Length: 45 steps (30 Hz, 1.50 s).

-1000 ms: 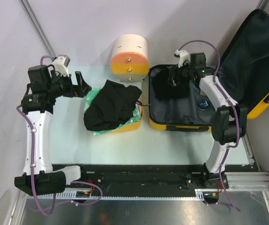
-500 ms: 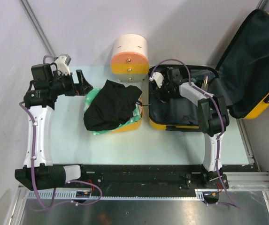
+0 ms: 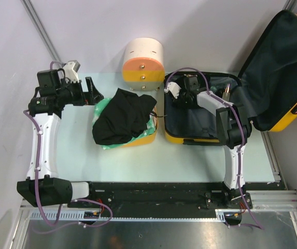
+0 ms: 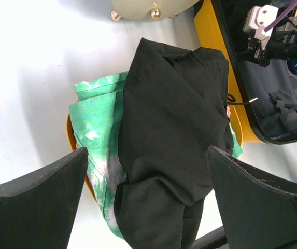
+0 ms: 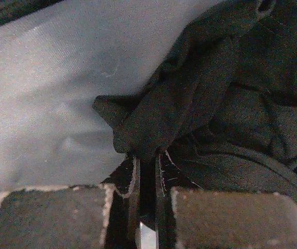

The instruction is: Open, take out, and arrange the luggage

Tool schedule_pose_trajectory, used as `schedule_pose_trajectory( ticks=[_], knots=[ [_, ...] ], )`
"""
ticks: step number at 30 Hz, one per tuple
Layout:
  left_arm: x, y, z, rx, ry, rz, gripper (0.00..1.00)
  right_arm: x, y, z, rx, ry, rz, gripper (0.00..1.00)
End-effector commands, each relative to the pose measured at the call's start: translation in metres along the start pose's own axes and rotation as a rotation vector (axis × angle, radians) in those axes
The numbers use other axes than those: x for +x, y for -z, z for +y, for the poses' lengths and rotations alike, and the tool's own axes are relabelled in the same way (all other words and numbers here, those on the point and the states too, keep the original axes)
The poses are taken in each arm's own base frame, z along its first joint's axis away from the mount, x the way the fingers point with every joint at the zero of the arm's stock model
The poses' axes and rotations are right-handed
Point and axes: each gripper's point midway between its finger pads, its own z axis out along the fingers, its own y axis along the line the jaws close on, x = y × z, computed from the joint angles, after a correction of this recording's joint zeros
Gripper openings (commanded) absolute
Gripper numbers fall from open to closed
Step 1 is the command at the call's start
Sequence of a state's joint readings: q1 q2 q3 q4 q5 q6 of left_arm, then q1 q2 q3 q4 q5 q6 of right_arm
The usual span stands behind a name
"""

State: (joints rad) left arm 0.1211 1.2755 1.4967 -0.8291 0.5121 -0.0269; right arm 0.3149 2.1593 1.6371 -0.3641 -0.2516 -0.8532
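Note:
The yellow luggage lies open on the table's right half, its lid thrown back to the right with the dark lining up. My right gripper is down in the far left corner of its base. In the right wrist view that gripper is shut on a fold of dark cloth lying on the grey lining. My left gripper hangs open at the left, above and beside the clothes pile; its wide-apart fingers hold nothing.
A small yellow tub in the table's middle carries a black garment over a green one. A cream-and-orange cylinder stands behind it. In the left wrist view the luggage wall runs just right of the pile.
My right gripper swung left into the far left corner of the luggage base and shut on the dark cloth. The left arm shifted only slightly.

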Motion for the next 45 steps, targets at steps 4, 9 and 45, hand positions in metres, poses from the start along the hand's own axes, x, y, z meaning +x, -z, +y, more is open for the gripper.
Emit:
schedule_pose_trajectory(
  ticks=[4,9,45],
  knots=[
    [-0.023,0.003,-0.010,0.056,-0.030,-0.048,1.00,-0.027,0.055,0.020,-0.057,-0.202,-0.040,0.00],
    [-0.025,0.001,-0.019,0.098,-0.059,-0.051,0.99,-0.048,0.094,0.025,-0.131,-0.375,-0.117,0.00],
    [-0.021,-0.025,-0.025,0.139,-0.049,-0.007,0.98,0.027,0.079,0.066,-0.307,0.247,-0.061,0.74]
  ],
)
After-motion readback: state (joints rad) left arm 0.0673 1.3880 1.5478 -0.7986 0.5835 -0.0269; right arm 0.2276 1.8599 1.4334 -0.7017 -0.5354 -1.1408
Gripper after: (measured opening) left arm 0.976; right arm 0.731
